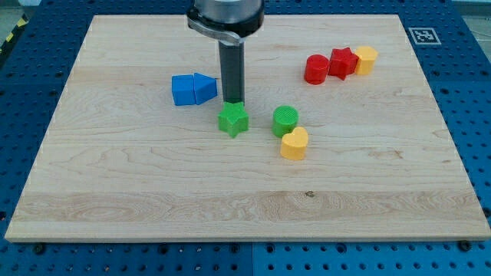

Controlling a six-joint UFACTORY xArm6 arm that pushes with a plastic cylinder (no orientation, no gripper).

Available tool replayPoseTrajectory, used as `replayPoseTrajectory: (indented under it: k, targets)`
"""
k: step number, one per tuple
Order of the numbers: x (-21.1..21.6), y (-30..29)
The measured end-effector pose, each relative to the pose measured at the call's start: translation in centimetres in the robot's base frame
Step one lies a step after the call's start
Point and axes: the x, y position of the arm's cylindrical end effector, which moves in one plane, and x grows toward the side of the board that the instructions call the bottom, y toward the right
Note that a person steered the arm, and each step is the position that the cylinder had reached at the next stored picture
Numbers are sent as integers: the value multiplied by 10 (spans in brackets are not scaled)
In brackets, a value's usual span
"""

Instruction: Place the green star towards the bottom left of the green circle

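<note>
The green star (233, 119) lies a little above the middle of the wooden desk (153, 184), to the view's left of the green circle (285, 120) and roughly level with it, with a gap of bare wood between them. My tip (232, 102) meets the star's upper edge from the view's top; the exact contact point is hard to make out, since the dark rod's end merges with the star's rim. There are no fingers here, only the rod, so nothing is gripped. A yellow heart (294, 143) touches the green circle at its lower right. Two blue blocks (192, 89) sit together, upper left of the star. Near the top right, a red cylinder (315, 69), a red star-like block (342, 62) and a yellow block (366, 58) form a touching row.
</note>
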Motion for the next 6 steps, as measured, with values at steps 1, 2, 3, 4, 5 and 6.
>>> replayPoseTrajectory:
  k: [1,2,3,4,5,6]
  targets:
    - [1,0]
    - [1,-31]
    - [8,-54]
    - [28,-36]
    - [39,-22]
    - [49,-16]
